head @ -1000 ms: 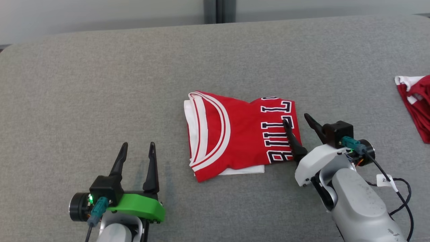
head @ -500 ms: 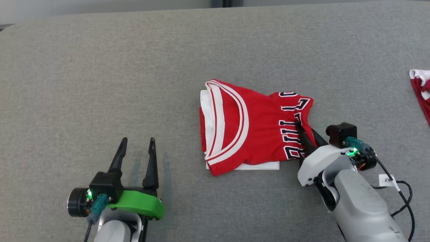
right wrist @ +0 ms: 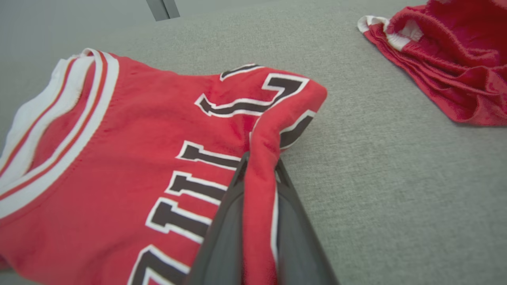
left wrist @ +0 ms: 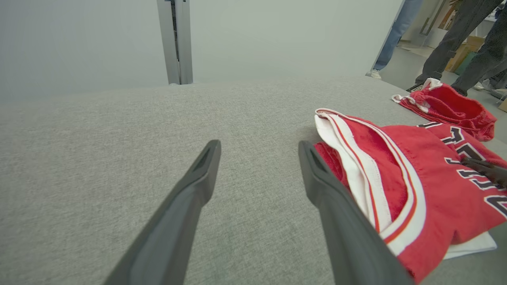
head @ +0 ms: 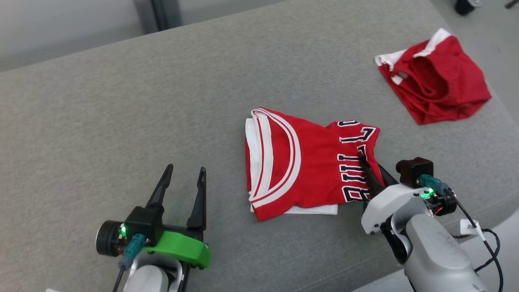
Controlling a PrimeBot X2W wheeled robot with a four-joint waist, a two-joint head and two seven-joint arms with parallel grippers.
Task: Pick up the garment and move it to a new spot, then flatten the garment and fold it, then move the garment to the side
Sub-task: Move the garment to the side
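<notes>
Nearest, at 7 o'clock in the head view, the left gripper [head: 185,169] is held just over the grey padded surface [head: 101,121], its jaws spread with nothing between them. At 4 o'clock the right gripper [head: 367,163] is clamped on the right-hand edge of the jersey [head: 300,162]. In the right wrist view a ridge of red cloth is seen pinched up between the two fingers, beside the black lettering.

The jersey is laid folded just right of the middle of the surface. A white layer is showing under its near and left edges, and the striped trim is turned toward 9 o'clock. The cloth is judged light, soft, limp and probably slick. Its folded layers are likely to slide apart or droop open if it is raised by one pinched ridge. A hold through every layer at the edge, or a low drag, would be safer. Whether the lower layers are caught cannot be told.

Wide bare surface is offered from 9 to 12 o'clock. Toward 3 o'clock the surface rounds off close beside the right gripper, with floor [head: 498,40] beyond, so little room is given there. At 1 o'clock a second red garment [head: 438,77] is lying crumpled near that edge, well apart from the jersey. Farthest off, in the left wrist view, legs [left wrist: 467,39] of standing people are seen.
</notes>
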